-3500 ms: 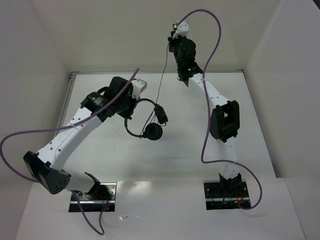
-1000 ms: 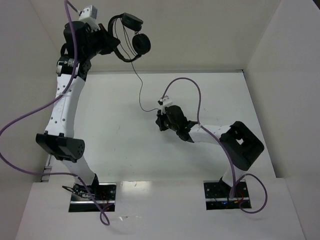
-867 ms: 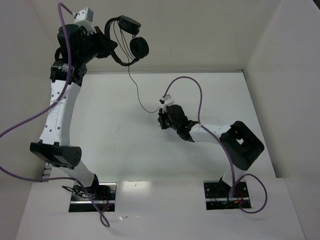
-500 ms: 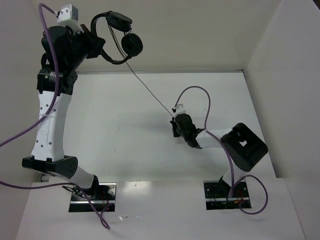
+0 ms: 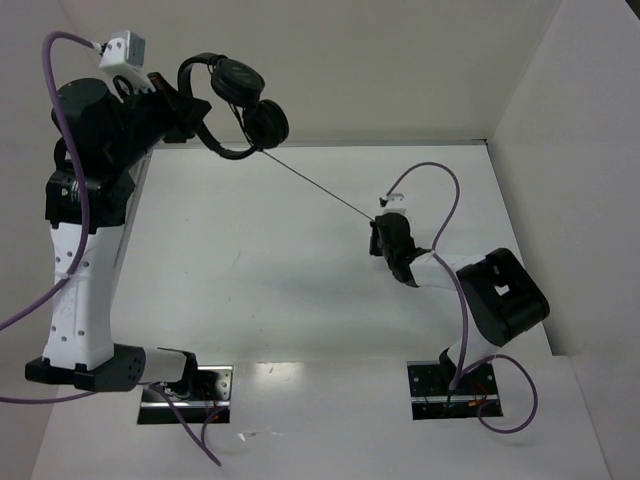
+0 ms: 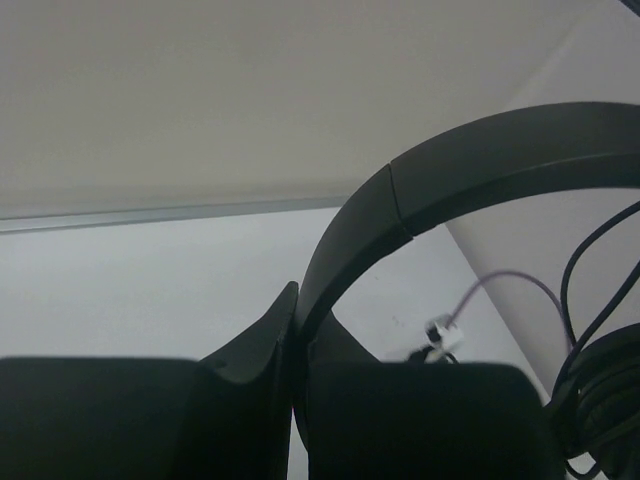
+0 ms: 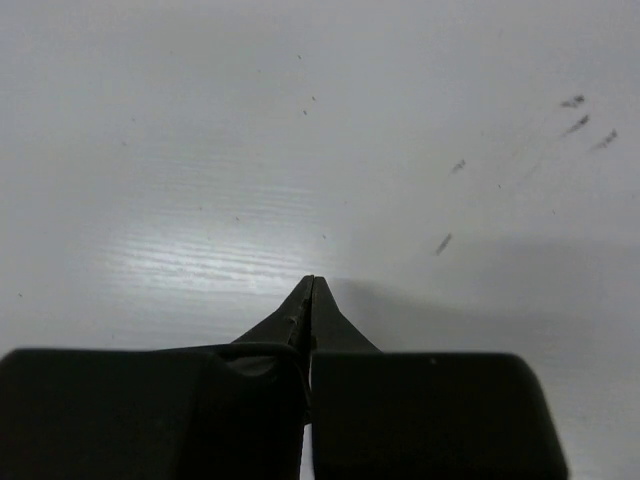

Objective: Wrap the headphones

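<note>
Above the surface [image 5: 250, 300], the left pincer [image 5: 188, 112] clamps the stiff headband [image 6: 480, 150] of the light headphones [image 5: 232, 78], while the right pincer [image 5: 378, 228] nips their thin, likely fragile cord [image 5: 320, 183] taut.

Black headphones [image 5: 232, 78] (thin dark cord [image 5: 325, 184]); white table [image 5: 250, 270]; purple cables [image 5: 432, 165].

Headphones [image 5: 235, 95] far left, aloft in left fingers [image 6: 250, 350]; cord [image 5: 320, 182] spans to right fingers [image 7: 285, 330], mid-right above tabletop [image 5: 250, 300].
</note>
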